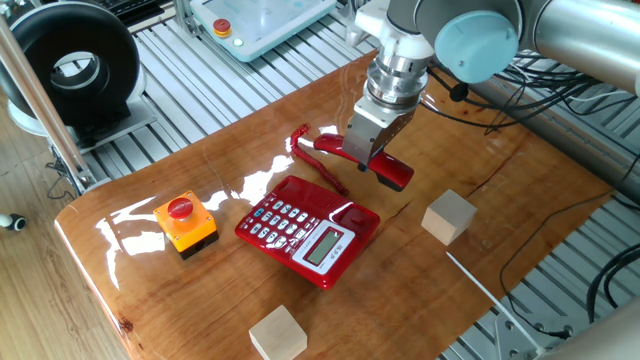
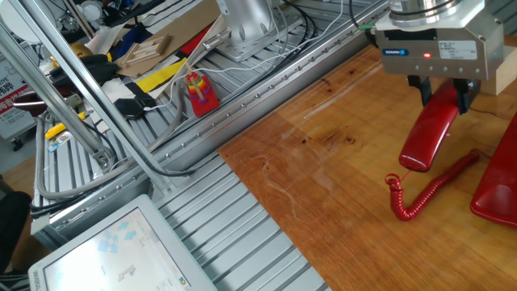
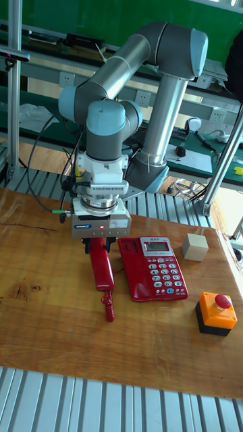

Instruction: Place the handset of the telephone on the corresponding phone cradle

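Observation:
My gripper [image 1: 365, 150] [image 2: 441, 90] [image 3: 101, 242] is shut on the red handset [image 1: 392, 173] [image 2: 428, 135] [image 3: 102, 266] and holds it tilted just above the table, beside the telephone. Its red coiled cord [image 1: 320, 171] [image 2: 422, 196] [image 3: 108, 304] trails over the wood. The red telephone [image 1: 306, 229] [image 3: 154, 268] lies flat with its white-grey keypad and grey screen up. The phone cradle [image 1: 354, 216] [image 3: 132, 267] is the bare red strip on the side of the base nearest the handset, and nothing rests in it.
An orange box with a red round button [image 1: 185, 222] [image 3: 217, 312] sits on the far side of the phone from the handset. Two wooden cubes [image 1: 449, 216] [image 1: 278, 334] stand on the table [image 1: 420, 290]. Slatted metal rails surround the wooden top.

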